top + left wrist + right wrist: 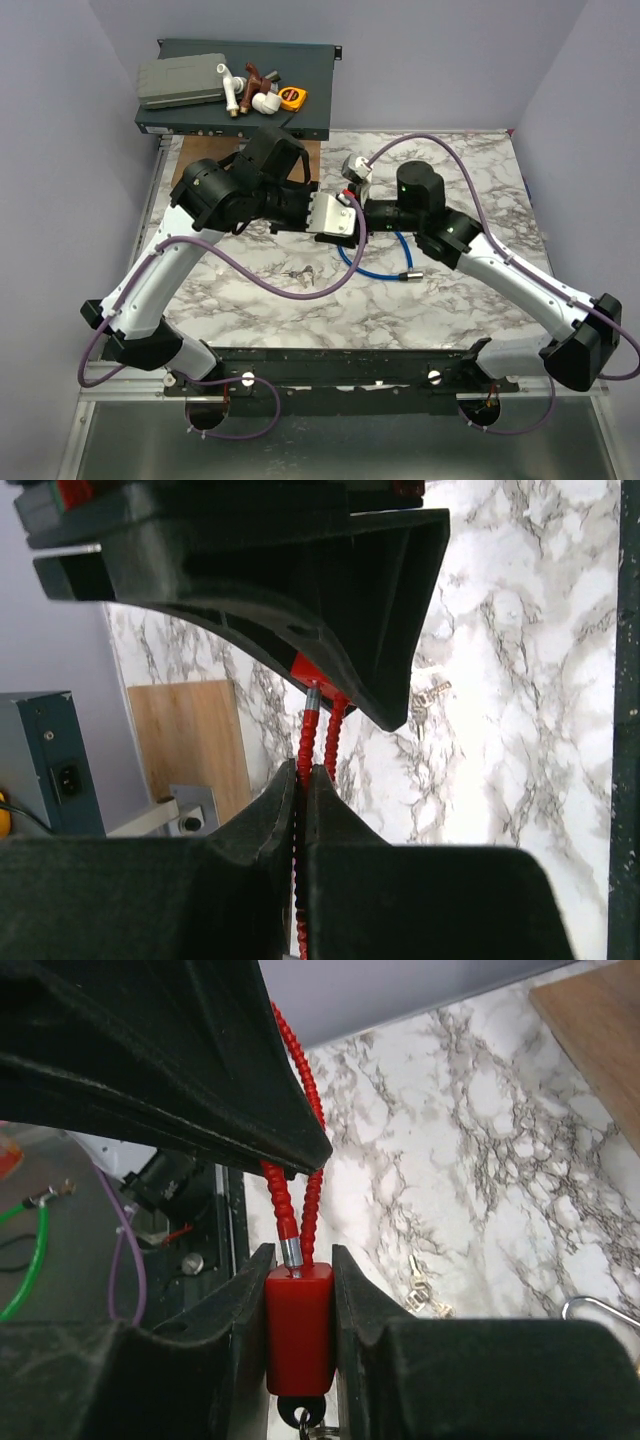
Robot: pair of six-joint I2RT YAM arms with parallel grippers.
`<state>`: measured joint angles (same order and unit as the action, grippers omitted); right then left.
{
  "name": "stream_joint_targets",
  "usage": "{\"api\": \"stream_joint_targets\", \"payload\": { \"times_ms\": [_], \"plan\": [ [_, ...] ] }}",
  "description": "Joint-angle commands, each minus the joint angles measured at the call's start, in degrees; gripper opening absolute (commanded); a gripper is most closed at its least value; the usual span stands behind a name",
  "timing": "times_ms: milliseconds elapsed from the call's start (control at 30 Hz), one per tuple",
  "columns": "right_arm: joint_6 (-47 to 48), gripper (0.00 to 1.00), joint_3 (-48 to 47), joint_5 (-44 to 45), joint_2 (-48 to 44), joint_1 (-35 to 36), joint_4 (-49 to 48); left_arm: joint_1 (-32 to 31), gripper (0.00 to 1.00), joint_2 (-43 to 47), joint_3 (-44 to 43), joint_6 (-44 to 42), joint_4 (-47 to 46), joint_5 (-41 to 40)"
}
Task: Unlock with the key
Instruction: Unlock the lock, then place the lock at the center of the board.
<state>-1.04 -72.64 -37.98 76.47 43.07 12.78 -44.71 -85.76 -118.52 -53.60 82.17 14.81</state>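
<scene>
Key (298,1328) held above middle of bench (470,170), red cable lock pinched in right gripper (300,1260); left gripper (301,777) pressed together on red cord (309,735); blue cable (372,262) lying just beneath; open marble toward front and right edges; grey box (235,90) at back-left edge.

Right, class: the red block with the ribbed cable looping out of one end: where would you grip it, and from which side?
Grip the red block across its two flat long sides, as the right pincer does, approaching side-on. Those faces are parallel; the ribbed cable leaves one end and a black piece pokes from the other, so both ends should stay free.
</scene>
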Motion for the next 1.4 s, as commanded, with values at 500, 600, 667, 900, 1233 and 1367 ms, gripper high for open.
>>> {"api": "stream_joint_targets", "payload": {
  "times_ms": [500,600,667,900,1233,1367],
  "plan": [
    [-19.43,0.01,14.06,-4.29,-10.53,-4.66,-33.26,9.89,0.00,7.01,8.74,0.26,-3.90,-0.95],
    [-18.41,0.01,13.93,-5.69,-8.41,-4.66,-31.14,11.25,0.00,9.34,9.14,4.18,-9.80,-1.53],
    [-17.70,0.01,14.14,-5.85,-7.17,-4.66,-30.35,12.27,0.07,10.71,9.51,8.91,-15.24,-2.10],
    [-12.26,0.01,11.66,-6.67,-2.65,-4.66,-22.29,14.67,0.65,11.22,5.13,19.31,-16.90,-2.93],
    [-3.76,0.01,6.37,-6.15,6.77,-3.98,-8.17,21.47,0.98,15.64,-0.42,21.83,-15.63,-9.39],
    [-2.06,0.01,3.78,-0.73,12.73,-1.40,-8.18,26.41,0.98,17.91,2.41,23.68,-14.65,-5.64]
  ]
}}
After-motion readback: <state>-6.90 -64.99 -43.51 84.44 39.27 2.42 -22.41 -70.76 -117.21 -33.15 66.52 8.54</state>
